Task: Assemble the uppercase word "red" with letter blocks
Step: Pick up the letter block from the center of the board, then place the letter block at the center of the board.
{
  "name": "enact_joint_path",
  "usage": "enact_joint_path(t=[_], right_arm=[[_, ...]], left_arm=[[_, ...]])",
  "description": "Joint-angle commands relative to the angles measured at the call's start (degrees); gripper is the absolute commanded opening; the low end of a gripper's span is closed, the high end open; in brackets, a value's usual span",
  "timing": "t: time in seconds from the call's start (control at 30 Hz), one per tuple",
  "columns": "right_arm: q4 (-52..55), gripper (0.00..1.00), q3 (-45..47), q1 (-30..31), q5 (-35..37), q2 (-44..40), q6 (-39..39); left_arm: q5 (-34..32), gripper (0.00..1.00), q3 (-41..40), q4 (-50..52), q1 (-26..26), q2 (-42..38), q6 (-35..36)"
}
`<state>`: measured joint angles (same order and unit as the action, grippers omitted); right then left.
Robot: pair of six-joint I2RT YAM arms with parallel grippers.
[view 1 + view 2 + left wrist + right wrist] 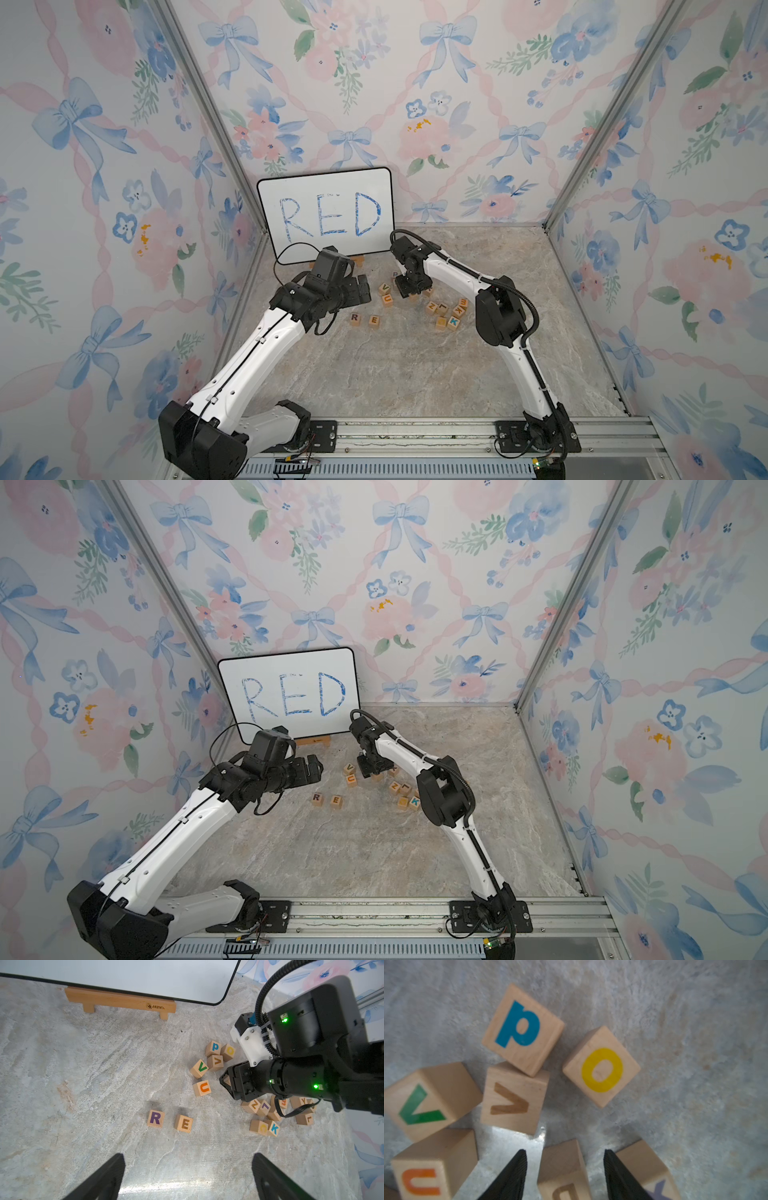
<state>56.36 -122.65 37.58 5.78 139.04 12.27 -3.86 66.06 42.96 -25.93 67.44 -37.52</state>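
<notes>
Two letter blocks lie side by side on the marbled floor in both top views: the R block (354,318) (155,1118), lettered purple, and to its right the E block (374,320) (184,1123), lettered brown. The D block (562,1167) stands between the fingers of my right gripper (565,1152) (409,295). That gripper is down at the floor and open, with a strip of floor showing on each side of the block. My left gripper (188,1156) (363,291) hovers wide open and empty, above and behind R and E.
A white board (326,214) reading RED leans on a wooden stand (120,1000) at the back. Loose blocks crowd the right gripper: p (523,1028), o (601,1068), V (385,287), U (387,299). A further cluster with Z, L and K (444,311) lies to the right.
</notes>
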Motion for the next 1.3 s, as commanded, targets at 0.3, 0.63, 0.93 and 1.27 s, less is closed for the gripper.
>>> enact_joint_path(t=[0.3,0.63,0.93,1.27], right_arm=[[1.99,0.30,-3.23,-0.68,-0.91,3.27,-1.37],[2.87,0.26,3.23,0.74,-1.03,-3.13,-1.58],[1.35,0.27,13.20,5.73,-2.07,-11.15,-1.94],[-4.54,0.27,29.33,11.81,-5.95,-21.63,-8.78]], left_arm=[[2.44,0.98,0.91,0.19,1.22,2.61,2.54],[3.02,0.98,0.21,-0.07,2.22,2.75,3.38],[3.75,0.98,-0.40,-0.89,3.00,2.13,3.90],[4.70,0.98,2.05,-1.51,4.91,2.03,4.87]])
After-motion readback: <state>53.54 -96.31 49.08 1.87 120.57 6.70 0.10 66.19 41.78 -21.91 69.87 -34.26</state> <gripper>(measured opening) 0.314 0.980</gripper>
